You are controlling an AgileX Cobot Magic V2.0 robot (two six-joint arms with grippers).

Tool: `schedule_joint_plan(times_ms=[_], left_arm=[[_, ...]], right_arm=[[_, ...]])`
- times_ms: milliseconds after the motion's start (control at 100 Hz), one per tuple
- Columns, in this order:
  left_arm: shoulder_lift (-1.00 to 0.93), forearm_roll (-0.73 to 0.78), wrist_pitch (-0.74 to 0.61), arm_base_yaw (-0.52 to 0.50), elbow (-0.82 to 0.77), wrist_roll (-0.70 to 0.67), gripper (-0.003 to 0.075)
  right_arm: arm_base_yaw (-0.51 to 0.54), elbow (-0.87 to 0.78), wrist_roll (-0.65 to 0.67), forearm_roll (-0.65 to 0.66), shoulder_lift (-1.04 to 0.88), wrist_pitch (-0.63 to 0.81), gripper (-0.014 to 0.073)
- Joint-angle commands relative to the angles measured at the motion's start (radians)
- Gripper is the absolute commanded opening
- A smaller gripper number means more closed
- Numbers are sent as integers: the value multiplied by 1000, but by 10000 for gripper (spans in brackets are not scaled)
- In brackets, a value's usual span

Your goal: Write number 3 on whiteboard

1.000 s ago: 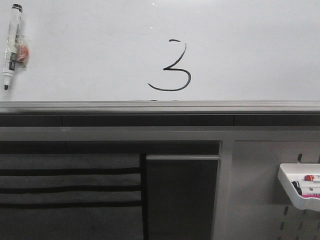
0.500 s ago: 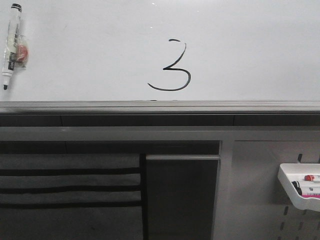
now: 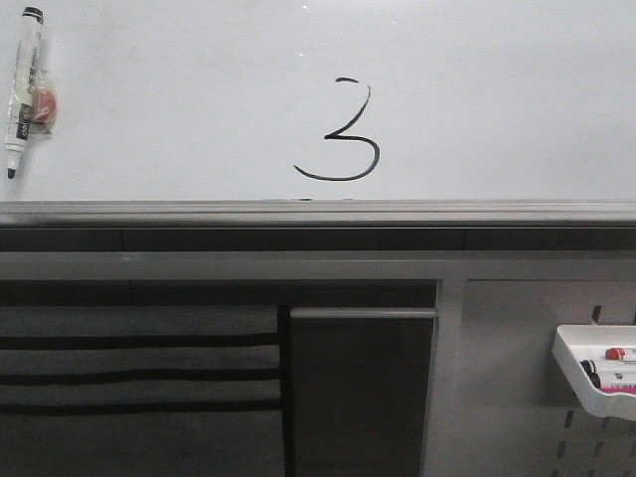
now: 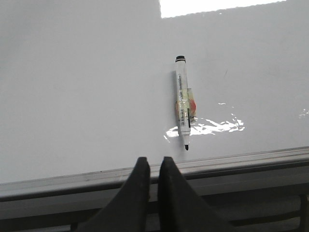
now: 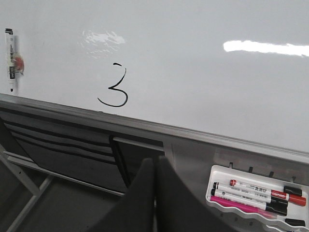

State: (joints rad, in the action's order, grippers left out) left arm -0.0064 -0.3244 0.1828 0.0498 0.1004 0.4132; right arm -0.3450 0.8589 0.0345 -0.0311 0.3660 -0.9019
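Observation:
A black hand-drawn number 3 (image 3: 341,134) stands on the glossy whiteboard (image 3: 497,99), just above its dark grey lower rail (image 3: 318,214); it also shows in the right wrist view (image 5: 114,86). A white marker with a black cap (image 3: 22,91) is stuck upright on the board at far left, tip down; it also shows in the left wrist view (image 4: 182,107) and the right wrist view (image 5: 9,60). My left gripper (image 4: 153,162) is slightly open and empty, below and left of that marker. My right gripper (image 5: 154,162) is shut and empty, below the board. Neither gripper shows in the front view.
A white tray (image 3: 594,373) with several markers hangs on the grey pegboard panel (image 3: 507,378) at lower right, also in the right wrist view (image 5: 256,193). Dark slotted panels (image 3: 139,373) and a dark cabinet front (image 3: 360,393) lie below the rail.

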Motion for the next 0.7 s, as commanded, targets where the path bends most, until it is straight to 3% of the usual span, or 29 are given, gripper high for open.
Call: schedule_joint_plan(times_ms=[0,280,340,690], left_arm=[[-16,-30,-97,-1,11,-27,-18],[-30,261,-230,-1,-86,-365,-18],[-30,295,-286,-1,-112,-380,-18],[-30,293,-263,-1,-109,-387,-18]], right_arm=[[3,20,0,9,12,82,-74],[3,20,0,9,12,82,-74],[3,20,0,9,12,82,-74],[3,20,0,9,12,82,-74]])
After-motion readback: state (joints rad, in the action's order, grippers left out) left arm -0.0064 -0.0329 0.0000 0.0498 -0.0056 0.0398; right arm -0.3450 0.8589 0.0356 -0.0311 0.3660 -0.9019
